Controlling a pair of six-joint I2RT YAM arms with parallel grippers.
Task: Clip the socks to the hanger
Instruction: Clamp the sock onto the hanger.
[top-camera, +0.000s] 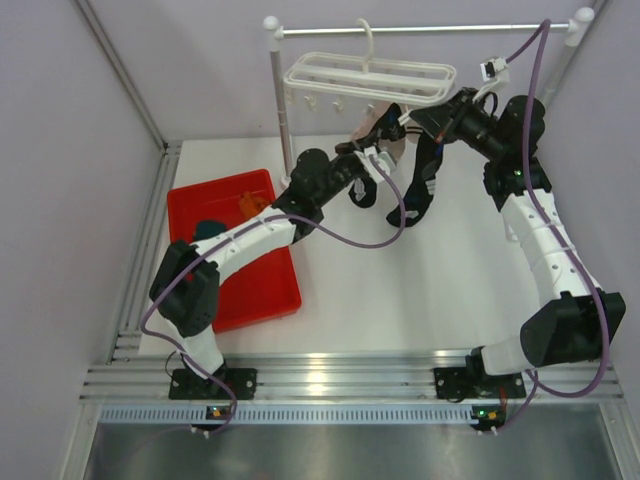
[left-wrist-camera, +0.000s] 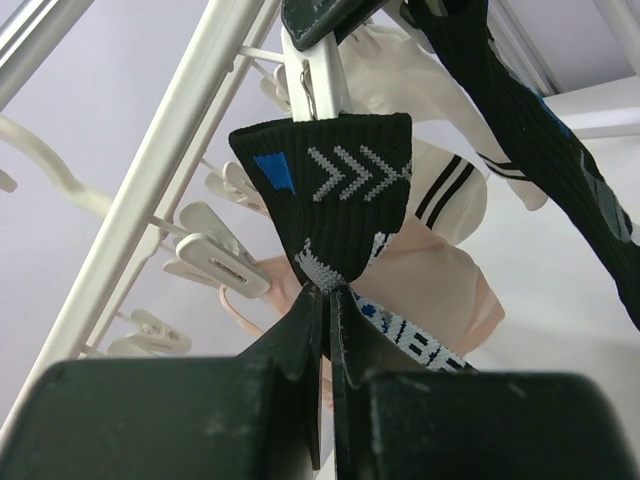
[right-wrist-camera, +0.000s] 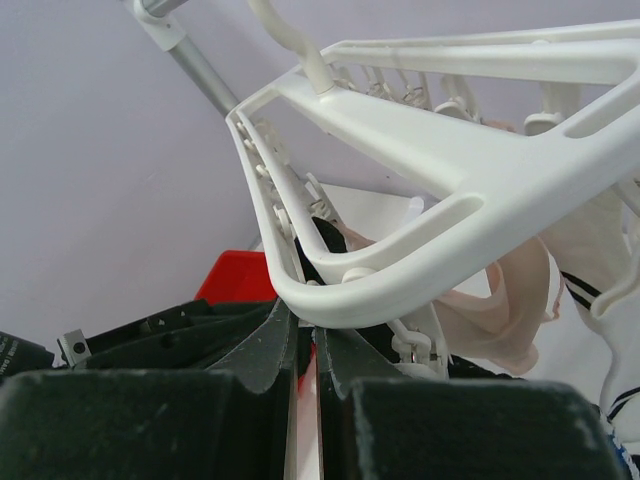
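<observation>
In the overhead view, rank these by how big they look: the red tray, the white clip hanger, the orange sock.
1. Red rectangular plastic tray
2. White plastic grid-frame hanger, hung nearer the camera, so possibly flattered
3. Small orange sock in the tray, partly hidden

1. A red plastic bin (top-camera: 262, 288) sits on the left part of the white table (top-camera: 420, 290), with its long sides running away from the near edge.
2. Just beside the bin's far right corner, a thin metal post (top-camera: 281, 110) stands upright, capped with a white knob.
3. From the top of that post a metal rail (top-camera: 450, 29) runs level to the right, high above the bin.
4. Ribbed aluminium bars (top-camera: 340, 378) lie crosswise on the near side of the bin, along the table's edge.
5. Pale lilac walls (top-camera: 60, 150) stand to the left of the bin and behind it.
</observation>
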